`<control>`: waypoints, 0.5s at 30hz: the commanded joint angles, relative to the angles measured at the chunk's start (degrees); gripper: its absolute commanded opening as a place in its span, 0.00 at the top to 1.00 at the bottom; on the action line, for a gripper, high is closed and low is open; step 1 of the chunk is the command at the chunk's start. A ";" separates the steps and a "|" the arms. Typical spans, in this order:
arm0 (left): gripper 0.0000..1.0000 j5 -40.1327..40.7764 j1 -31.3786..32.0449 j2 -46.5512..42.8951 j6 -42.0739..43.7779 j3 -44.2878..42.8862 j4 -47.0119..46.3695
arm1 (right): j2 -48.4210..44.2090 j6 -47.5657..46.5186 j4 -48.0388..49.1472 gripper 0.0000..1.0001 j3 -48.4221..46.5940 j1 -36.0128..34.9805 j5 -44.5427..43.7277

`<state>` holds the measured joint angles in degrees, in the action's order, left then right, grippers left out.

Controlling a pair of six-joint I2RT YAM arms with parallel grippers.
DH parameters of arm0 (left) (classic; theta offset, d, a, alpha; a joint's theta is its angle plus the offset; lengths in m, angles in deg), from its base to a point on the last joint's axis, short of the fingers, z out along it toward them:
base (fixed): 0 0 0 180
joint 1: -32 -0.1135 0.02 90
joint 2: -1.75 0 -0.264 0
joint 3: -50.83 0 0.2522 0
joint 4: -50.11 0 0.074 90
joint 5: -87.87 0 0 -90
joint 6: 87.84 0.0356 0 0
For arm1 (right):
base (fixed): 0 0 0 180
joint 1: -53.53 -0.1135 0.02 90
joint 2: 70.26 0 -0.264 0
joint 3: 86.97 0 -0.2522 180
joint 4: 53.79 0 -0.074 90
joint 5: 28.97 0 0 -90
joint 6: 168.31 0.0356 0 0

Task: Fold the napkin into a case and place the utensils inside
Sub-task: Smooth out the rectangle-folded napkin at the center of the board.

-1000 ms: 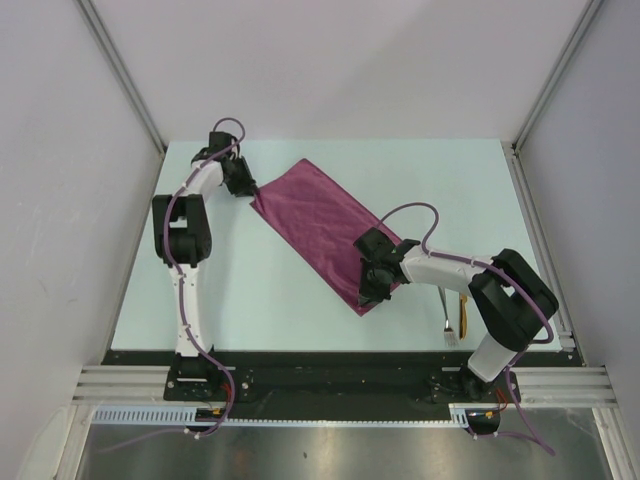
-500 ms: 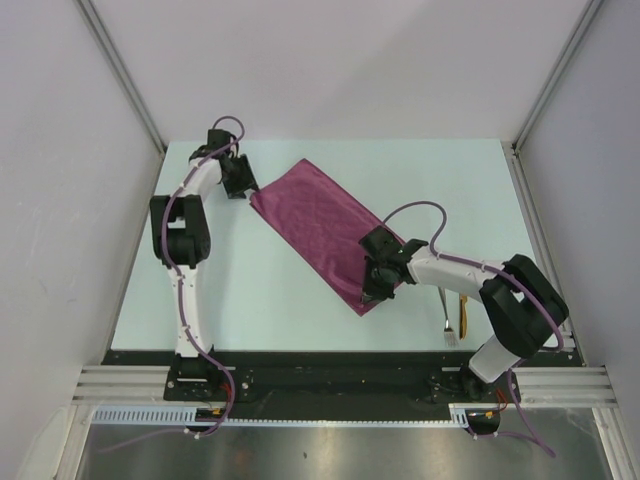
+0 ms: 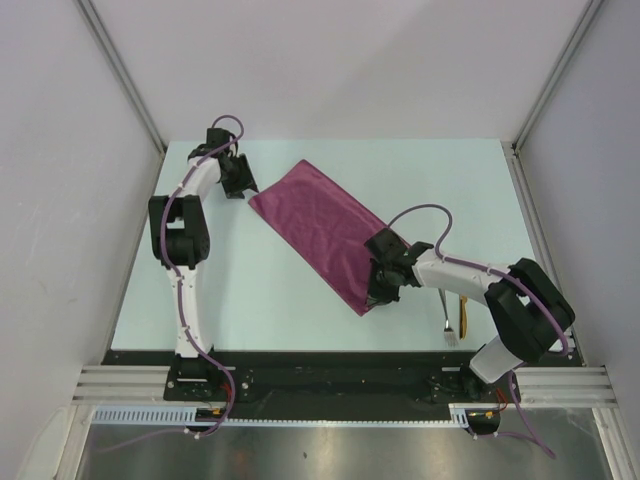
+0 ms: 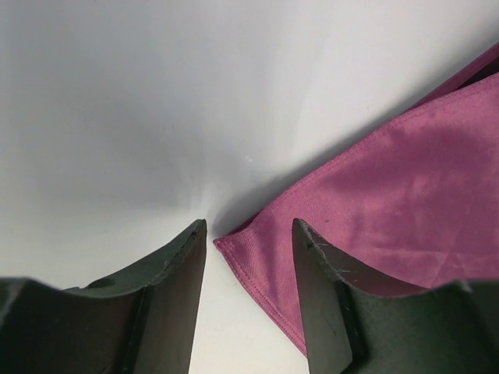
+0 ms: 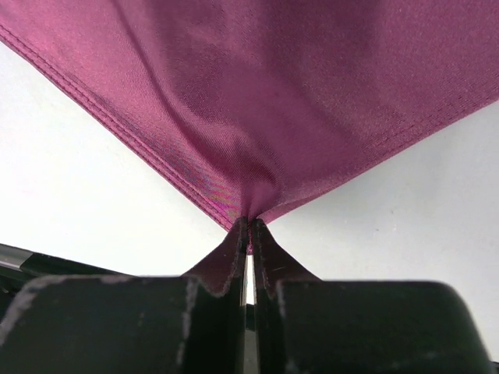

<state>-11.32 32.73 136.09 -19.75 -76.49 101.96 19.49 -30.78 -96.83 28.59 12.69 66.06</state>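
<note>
Napkin (image 3: 325,232) lies across mid-desk; your right gripper (image 5: 248,234) pinches its near corner, your left gripper (image 4: 249,230) stands released astride its far corner; utensils (image 3: 455,320) lie by the desk's right edge.

Top view gives you bright, even, diffuse light: the table (image 3: 300,300) reads pale, cast shadows are soft and short, mild glare on the metal sheet (image 3: 330,450). Your left wrist view washes out on the table up top, soft shadow along the napkin (image 4: 390,202) edge, left fingers (image 4: 168,304) slightly blurred. Right wrist: weave sharp, sheen at the pinch, right fingers (image 5: 222,273) dark and soft.
</note>
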 commanded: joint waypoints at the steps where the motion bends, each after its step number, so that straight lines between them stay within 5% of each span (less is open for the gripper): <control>1: 0.48 0.66 0.23 -2.86 0.82 -0.09 1.02 | -1.78 0.11 -0.26 0.94 0.75 0.23 0.50; 4: 0.51 -0.21 0.41 -2.42 0.73 0.00 0.94 | -1.16 -0.24 0.27 0.89 0.40 0.50 1.46; 11: 0.50 -0.57 1.20 -3.99 1.17 0.88 0.41 | -4.67 -1.56 -1.22 0.54 1.54 1.81 0.76; 15: 0.48 0.40 2.95 -9.42 0.73 5.61 -0.99 | -10.46 -2.96 -1.39 0.43 3.47 5.23 2.08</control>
<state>-11.30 33.56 135.61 -19.73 -74.56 101.98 15.36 -31.99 -97.25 30.73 14.83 67.20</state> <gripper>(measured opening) 0.513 0.544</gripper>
